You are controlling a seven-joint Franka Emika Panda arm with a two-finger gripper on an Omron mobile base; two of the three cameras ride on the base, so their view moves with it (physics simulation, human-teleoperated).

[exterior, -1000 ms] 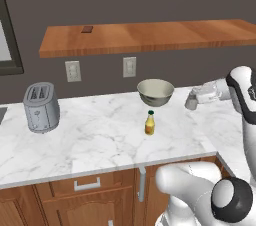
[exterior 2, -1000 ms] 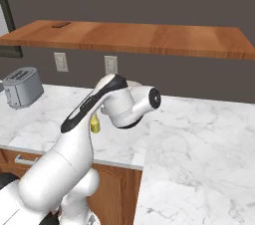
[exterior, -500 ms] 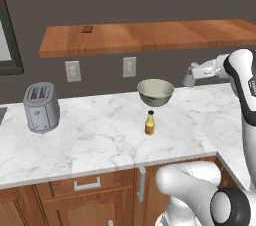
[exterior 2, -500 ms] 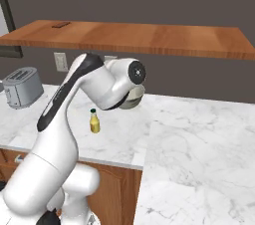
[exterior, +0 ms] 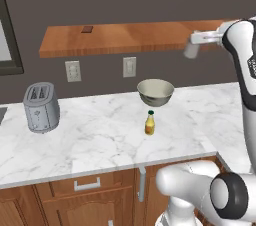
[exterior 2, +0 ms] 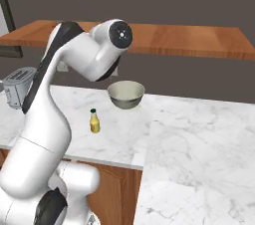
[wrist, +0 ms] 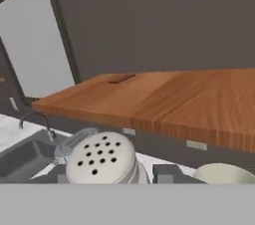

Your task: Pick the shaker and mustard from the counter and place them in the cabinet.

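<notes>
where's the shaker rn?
In the left base view the shaker is held in the pincer at the right, level with the cabinet's front edge, above and right of the bowl.

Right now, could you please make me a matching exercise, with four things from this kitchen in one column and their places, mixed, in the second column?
Things:
1. small grey-silver cylindrical shaker
2. small yellow mustard bottle with dark green cap
3. silver two-slot toaster
4. pale round bowl

Places:
A. left part of the white marble counter
B. on the counter, about midway between its front and back edges
C. in the gripper, level with the brown wooden wall shelf
D. on the counter, just behind the mustard

Pairs: 1-C, 2-B, 3-A, 4-D
</notes>
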